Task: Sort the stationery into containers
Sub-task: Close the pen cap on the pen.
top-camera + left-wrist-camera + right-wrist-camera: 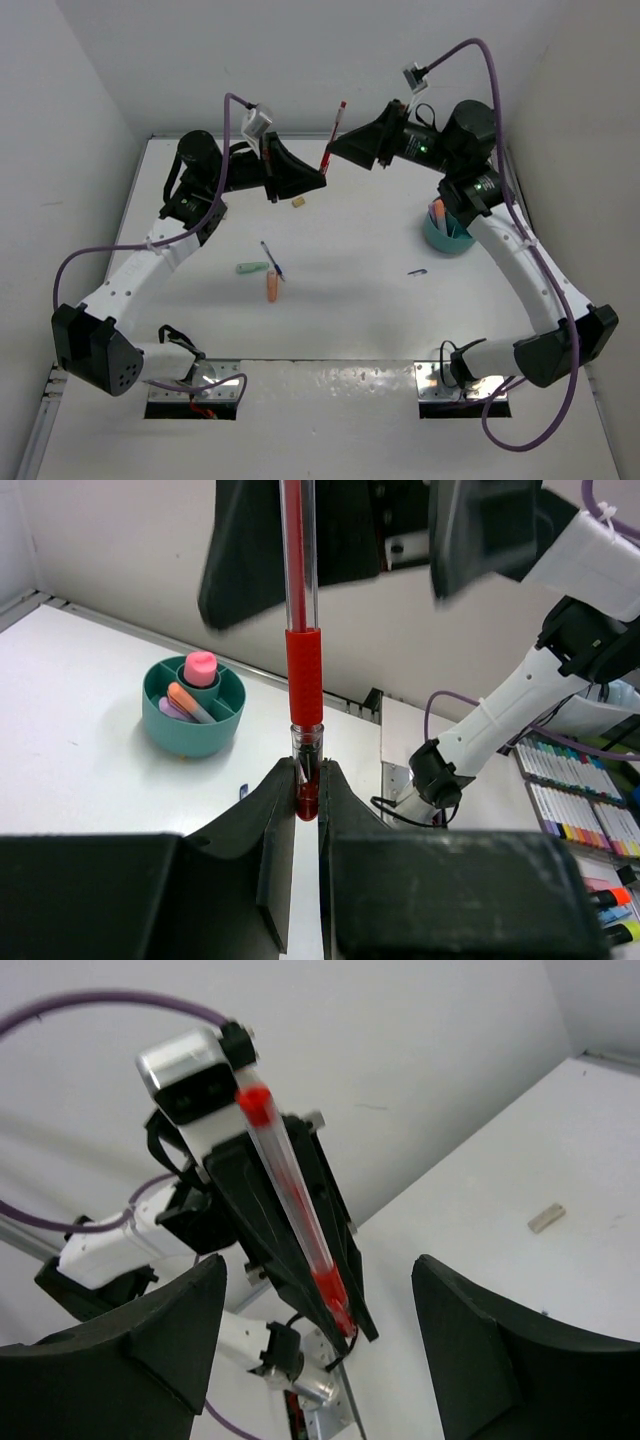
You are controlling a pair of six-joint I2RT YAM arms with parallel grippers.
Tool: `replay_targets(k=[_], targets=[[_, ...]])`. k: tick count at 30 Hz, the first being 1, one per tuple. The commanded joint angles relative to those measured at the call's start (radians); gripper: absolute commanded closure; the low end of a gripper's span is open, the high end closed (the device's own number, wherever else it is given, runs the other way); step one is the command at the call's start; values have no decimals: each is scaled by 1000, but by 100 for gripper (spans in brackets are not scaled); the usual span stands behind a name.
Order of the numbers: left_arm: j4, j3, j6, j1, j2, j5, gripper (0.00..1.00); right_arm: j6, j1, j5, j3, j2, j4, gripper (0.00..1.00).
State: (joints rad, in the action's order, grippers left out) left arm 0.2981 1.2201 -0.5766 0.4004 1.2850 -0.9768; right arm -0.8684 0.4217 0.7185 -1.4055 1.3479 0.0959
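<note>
My left gripper [321, 179] is shut on the lower tip of a red-orange pen [334, 133] and holds it upright above the far table; in the left wrist view the pen [303, 670] rises from between the jaws [307, 792]. My right gripper [337, 148] is open, its fingers [130, 1345] either side of the pen [296, 1203] without touching it. The teal cup [441, 243] stands at the right under the right arm; it holds pink, orange and lilac items [190, 738]. A mint-green stub [250, 268], an orange stub [271, 287], a dark-blue pen [272, 260] and a tiny purple piece [418, 271] lie mid-table.
A small beige piece [297, 203] lies near the left gripper and shows in the right wrist view [546, 1218]. White walls close the table at the back and sides. A tray of markers [570, 800] sits off the table beyond the right arm's base.
</note>
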Motion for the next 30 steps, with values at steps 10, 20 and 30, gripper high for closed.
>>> replay_targets(k=[10, 20, 30], targets=[[10, -10, 27, 18, -47, -8, 100, -35, -46, 10, -193, 69, 76, 33], [4, -17, 29, 31, -47, -14, 100, -29, -54, -19, -220, 95, 80, 47], [-8, -18, 41, 31, -46, -10, 100, -50, -57, -17, -257, 119, 105, 61]])
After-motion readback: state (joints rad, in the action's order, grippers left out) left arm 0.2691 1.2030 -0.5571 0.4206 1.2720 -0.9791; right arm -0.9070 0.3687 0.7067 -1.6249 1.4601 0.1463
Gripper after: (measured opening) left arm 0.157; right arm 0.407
